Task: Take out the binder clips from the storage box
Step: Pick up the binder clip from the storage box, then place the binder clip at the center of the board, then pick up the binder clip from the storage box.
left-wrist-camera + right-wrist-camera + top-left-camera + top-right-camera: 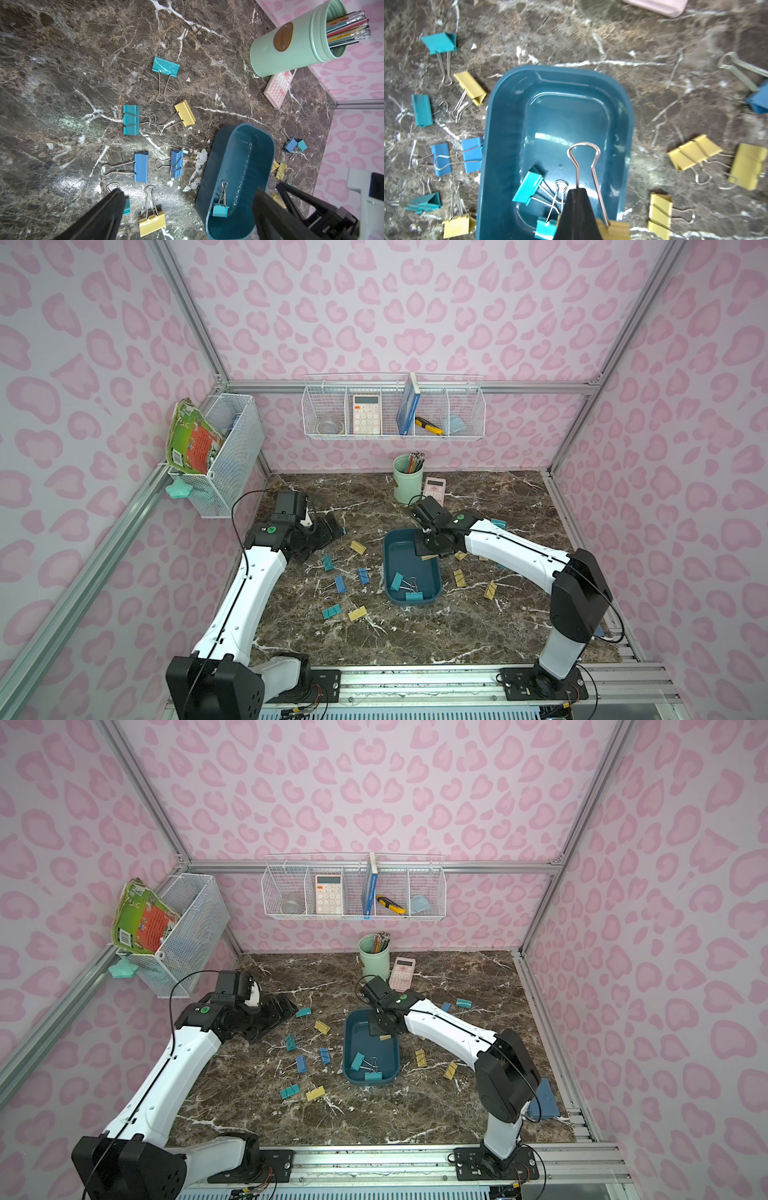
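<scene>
Right claw (pixel 576 192) gripped a yellow clip (pixel 617 228) over the storage box (pixel 497 128); left claw (pixel 188 190) gaped empty; two teal clips (pixel 527 190) were left inside.

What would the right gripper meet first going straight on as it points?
Shut on a yellow binder clip, it would probably meet the storage box floor beside a teal binder clip; depth unclear.

Pale walls (pixel 374 302) printed with pink leopard spots stand far, left and right, edged by aluminium rails (pixel 266 386). The tabletop (pixel 415 635) is dark brown marble with white veins. A white wire shelf (pixel 328 402) hangs on the far wall, a mesh basket (pixel 241 456) on the left.
</scene>
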